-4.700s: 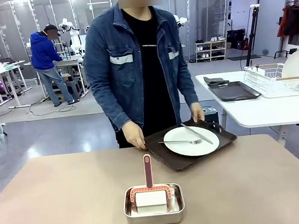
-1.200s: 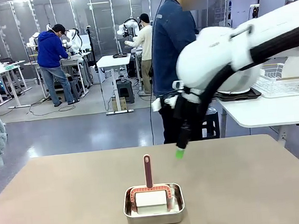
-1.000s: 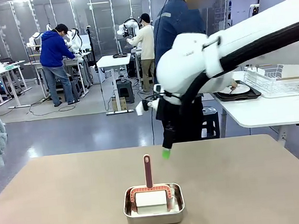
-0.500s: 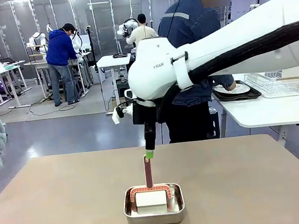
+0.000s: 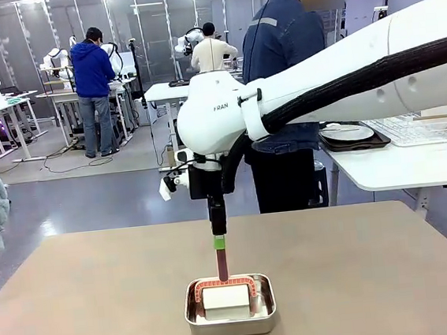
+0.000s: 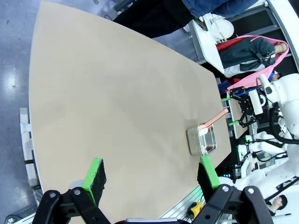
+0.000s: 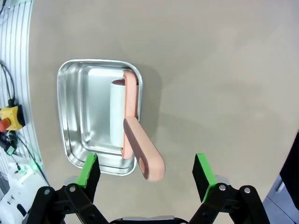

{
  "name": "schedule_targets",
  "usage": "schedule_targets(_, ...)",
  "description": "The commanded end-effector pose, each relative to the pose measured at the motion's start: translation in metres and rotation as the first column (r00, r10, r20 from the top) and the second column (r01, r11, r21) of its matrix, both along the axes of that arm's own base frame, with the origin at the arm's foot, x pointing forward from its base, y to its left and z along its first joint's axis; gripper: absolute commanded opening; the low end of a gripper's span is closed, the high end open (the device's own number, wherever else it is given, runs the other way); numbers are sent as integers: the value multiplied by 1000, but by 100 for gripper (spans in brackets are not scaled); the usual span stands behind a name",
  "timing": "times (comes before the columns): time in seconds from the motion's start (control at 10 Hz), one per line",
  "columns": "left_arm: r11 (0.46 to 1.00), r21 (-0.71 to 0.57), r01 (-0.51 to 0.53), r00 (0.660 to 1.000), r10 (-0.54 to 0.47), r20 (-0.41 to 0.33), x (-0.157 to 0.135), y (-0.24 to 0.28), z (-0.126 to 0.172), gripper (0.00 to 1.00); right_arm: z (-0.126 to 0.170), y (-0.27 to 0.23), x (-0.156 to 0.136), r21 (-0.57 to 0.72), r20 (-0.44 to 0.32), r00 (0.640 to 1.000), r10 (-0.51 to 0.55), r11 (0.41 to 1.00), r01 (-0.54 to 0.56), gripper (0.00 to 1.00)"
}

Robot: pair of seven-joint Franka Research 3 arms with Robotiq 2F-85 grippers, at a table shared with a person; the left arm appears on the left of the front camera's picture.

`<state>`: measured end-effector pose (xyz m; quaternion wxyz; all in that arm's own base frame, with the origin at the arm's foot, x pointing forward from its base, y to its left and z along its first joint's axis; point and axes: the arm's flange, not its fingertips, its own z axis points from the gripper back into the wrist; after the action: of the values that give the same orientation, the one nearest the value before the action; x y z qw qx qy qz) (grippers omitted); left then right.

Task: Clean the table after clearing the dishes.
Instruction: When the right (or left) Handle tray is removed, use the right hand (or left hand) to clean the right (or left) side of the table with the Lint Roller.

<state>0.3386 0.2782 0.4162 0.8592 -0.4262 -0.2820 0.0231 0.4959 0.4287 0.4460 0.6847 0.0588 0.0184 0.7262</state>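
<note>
Legible print: "FRAN", dark letters on the white joint shell of the right arm [image 5: 226, 116], front view. Rest of the word is hidden.

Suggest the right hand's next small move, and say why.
Probably ease the right hand down a little before closing. Its green pads stand open either side of the pink plastic handle of the white roller in the small rectangular steel pan, but seem level only with the handle's tip.

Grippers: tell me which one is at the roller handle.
The right gripper: its open jaws flank the pink roller handle rising from the pan. The left gripper hangs open over the table, far from the pan.
</note>
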Motion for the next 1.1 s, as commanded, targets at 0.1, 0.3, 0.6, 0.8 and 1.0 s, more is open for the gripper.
schedule_targets(0.1,1000,11,-12,1000,12,8,-3,0,1,100,-14,12,7,-21,-83,996,41,999,-42,100)
schedule_targets(0.3,1000,11,-12,1000,12,8,-3,0,1,100,-24,10,5,-8,-111,994,24,1000,-25,100)
schedule_targets(0.6,1000,11,-12,1000,12,8,-3,0,1,100,-32,3,3,-8,-123,992,-4,1000,3,100)
schedule_targets(0.8,1000,11,-12,1000,12,8,-3,0,1,100,-33,-2,3,-22,-133,991,-2,1000,-1,100)
schedule_targets(1.0,1000,11,-12,1000,12,8,-3,0,1,100,-39,-7,3,-30,-156,988,-2,1000,-3,100)
